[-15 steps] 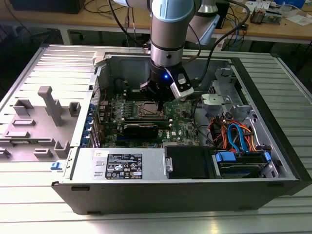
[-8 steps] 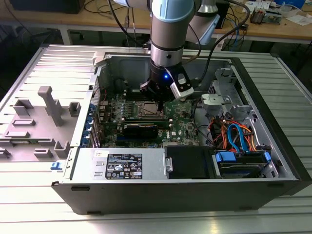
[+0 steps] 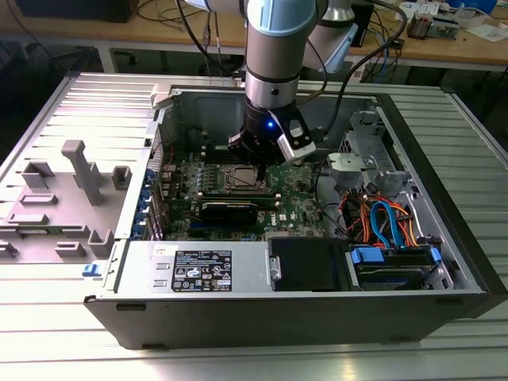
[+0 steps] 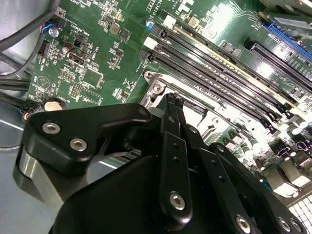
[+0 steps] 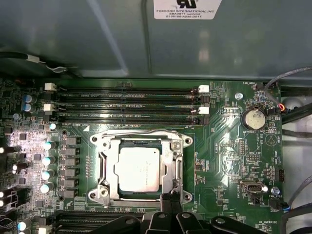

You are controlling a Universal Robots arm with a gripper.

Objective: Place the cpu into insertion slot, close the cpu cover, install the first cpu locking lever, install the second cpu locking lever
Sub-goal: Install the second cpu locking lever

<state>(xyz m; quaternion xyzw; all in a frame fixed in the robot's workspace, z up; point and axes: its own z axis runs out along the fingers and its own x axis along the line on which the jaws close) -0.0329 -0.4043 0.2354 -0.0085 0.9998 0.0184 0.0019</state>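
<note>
Black gripper point(image 5: 165, 201) down inside the open grey computer case point(image 3: 444, 238), over the green circuit board point(image 5: 229, 161). Fingers point(image 4: 171, 105) pressed together, tips at the edge of the shiny square metal cpu cover point(image 5: 141, 141). Cover lies flat, closed over the insertion slot point(image 5: 109, 190). Dull silver-grey square cpu point(image 5: 138, 168) seated in the slot, showing through the cover's window. Long black memory slots point(image 5: 126, 105) run just beside the socket. Case sits on a ribbed grey table point(image 3: 71, 341).
</note>
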